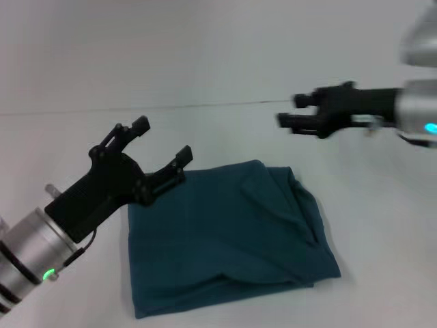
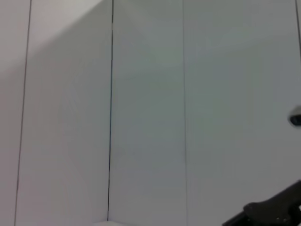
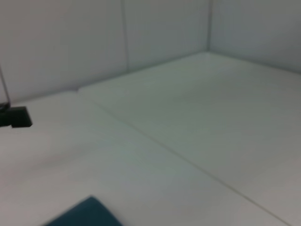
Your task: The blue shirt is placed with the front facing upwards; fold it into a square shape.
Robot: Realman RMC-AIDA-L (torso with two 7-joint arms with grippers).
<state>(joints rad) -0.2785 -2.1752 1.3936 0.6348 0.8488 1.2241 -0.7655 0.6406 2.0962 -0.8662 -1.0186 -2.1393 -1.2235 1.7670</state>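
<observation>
Teal blue shirt point(image 1: 225, 239) folded square | left pincer point(image 1: 162, 142) open | right pincer point(image 1: 292, 111) raised

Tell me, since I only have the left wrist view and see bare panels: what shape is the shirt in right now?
Observer: The dark teal-blue cotton shirt lies folded into a rough square on the white table, plain side up.
Operator: Is either gripper holding it?
Observer: No. The left gripper hovers open over the shirt's far left corner.
Operator: And the right one?
Observer: The right gripper hangs above bare table beyond the shirt, holding nothing.
</observation>
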